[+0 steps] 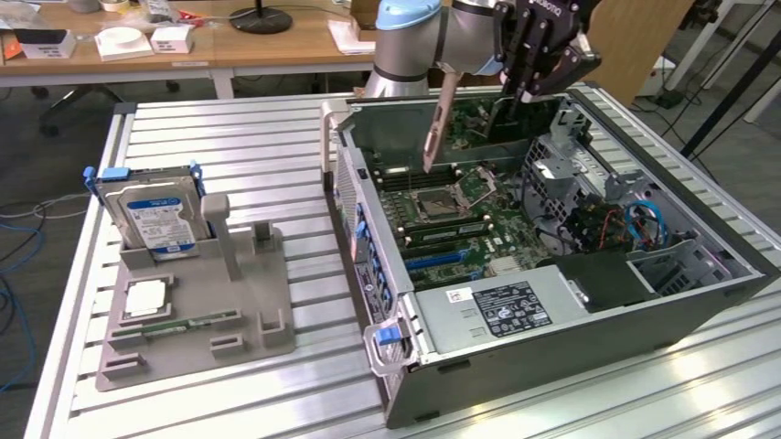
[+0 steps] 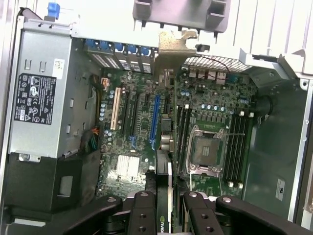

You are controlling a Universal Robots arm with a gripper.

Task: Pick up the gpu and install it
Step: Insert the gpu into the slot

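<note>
From where I stand, the silver-grey jointed robot arm with pale blue caps point(image 1: 409, 37) stands at twelve o'clock in the exterior view. Its black two-fingered gripper point(image 1: 533, 90) hangs out toward one o'clock, slightly tilted, with the fingertips aimed down at about six o'clock. In the wrist view the black jointed fingers point(image 2: 142, 215) sit close together, clamped from either side on the thin flat black gpu point(image 2: 165, 196), held edge-on.
</note>
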